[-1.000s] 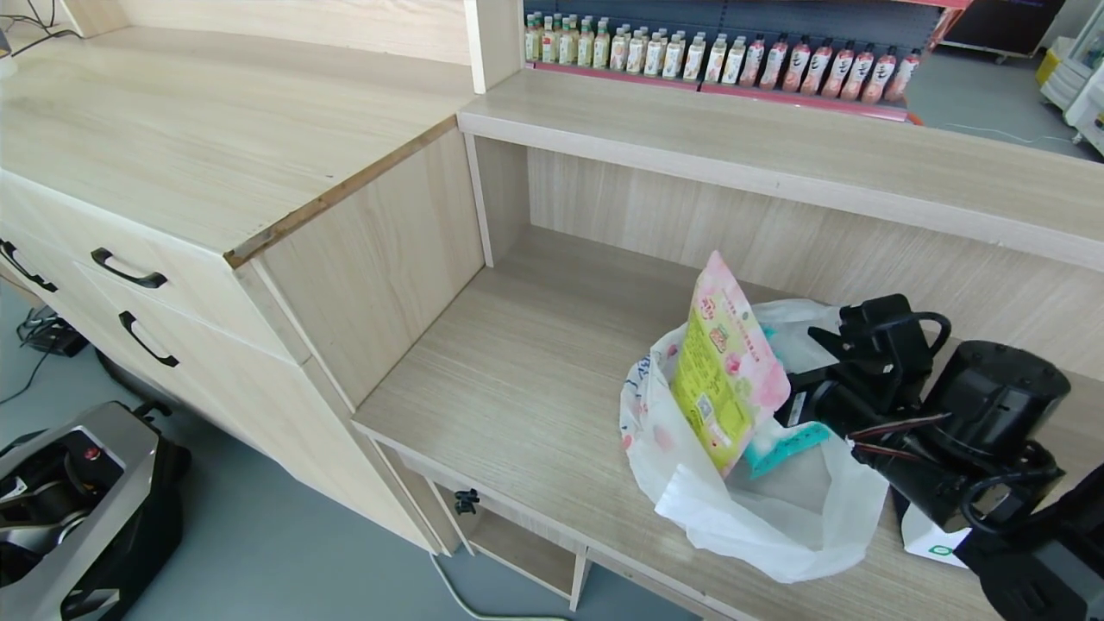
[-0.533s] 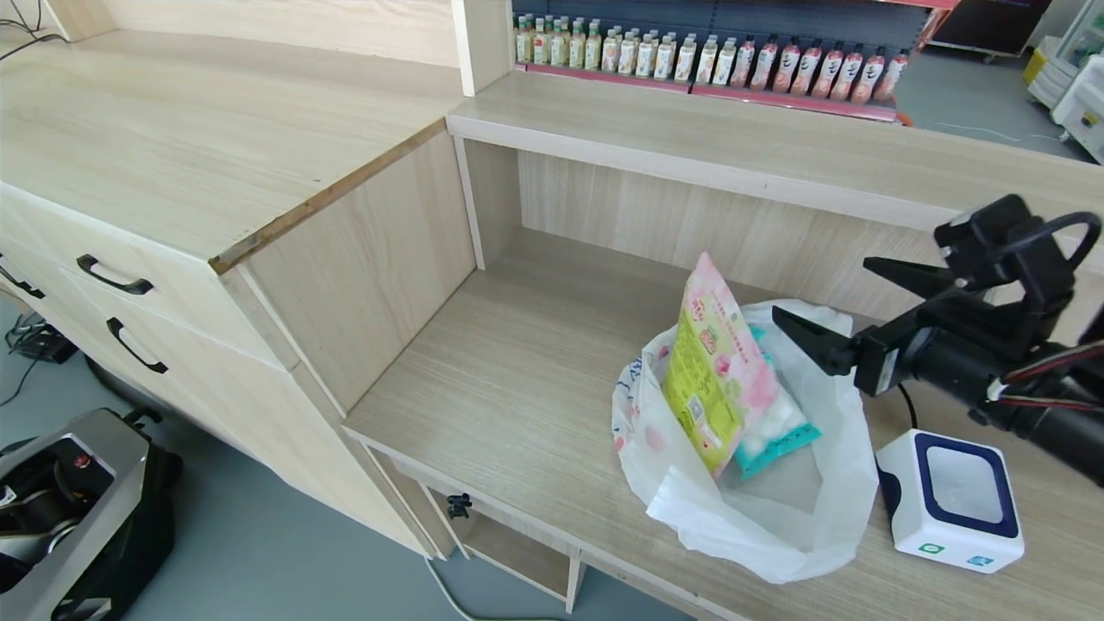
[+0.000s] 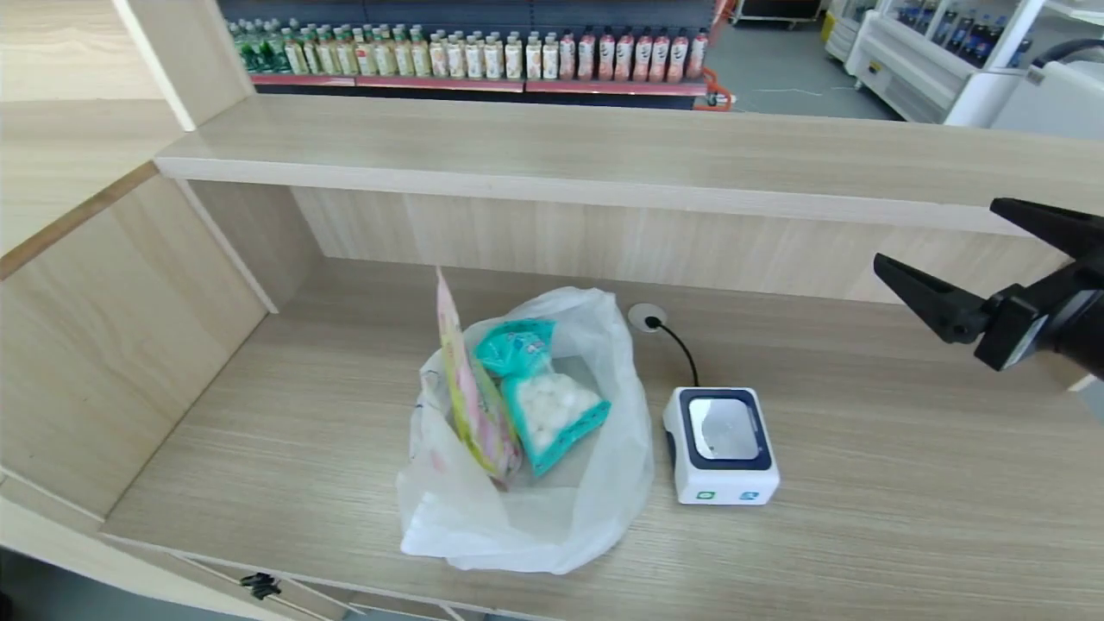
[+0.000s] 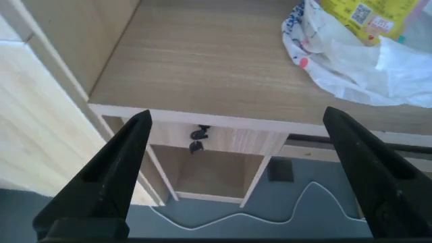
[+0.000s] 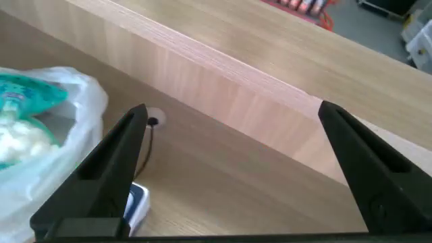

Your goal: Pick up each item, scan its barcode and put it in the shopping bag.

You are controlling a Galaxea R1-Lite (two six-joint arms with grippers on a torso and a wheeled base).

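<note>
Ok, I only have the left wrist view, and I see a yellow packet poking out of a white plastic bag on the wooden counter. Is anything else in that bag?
Observer: Yes. A teal packet of white balls leans in the white plastic shopping bag, beside the pink and yellow flat packet.
Operator: Where is the scanner?
Observer: The white box-shaped barcode scanner sits on the light wooden counter, just right of the bag.
Operator: And the right gripper?
Observer: The right gripper hangs open and empty above the counter, farther right than the scanner.
</note>
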